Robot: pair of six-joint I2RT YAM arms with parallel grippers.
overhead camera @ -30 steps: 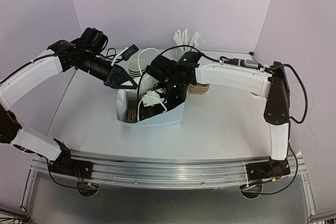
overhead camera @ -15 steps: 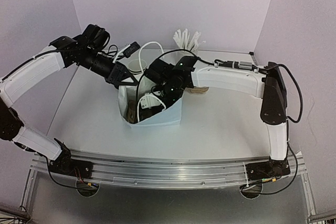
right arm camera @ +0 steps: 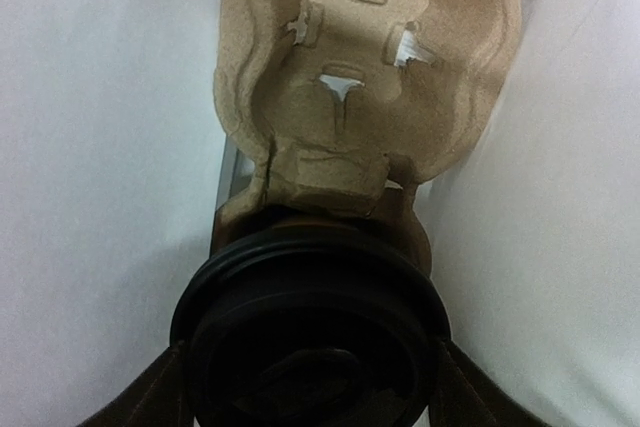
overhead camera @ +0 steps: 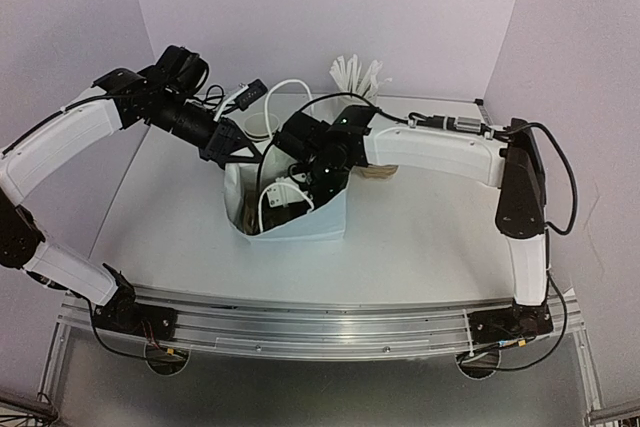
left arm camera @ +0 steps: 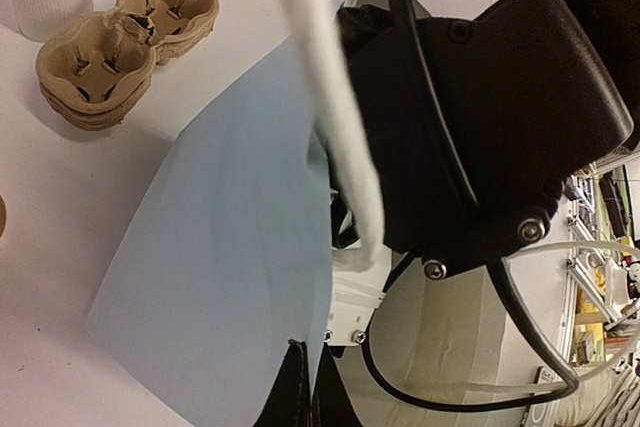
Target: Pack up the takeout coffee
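Inside the blue bag, its rim pinched tight by the left arm's fingers, the lidded coffee cup sat upright at the cardboard tray's near end, directly between the right arm's fingers; gripping or released, I couldn't tell.

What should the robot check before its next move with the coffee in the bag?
1. Left hand pinching the edge of the blue bag: ok.
2. Lidded cup has its black lid on: ok.
3. Cup sitting in the brown tray: ok, it seems.
4. Tray's far pocket free: ok.
5. Right hand off the cup: cannot tell.
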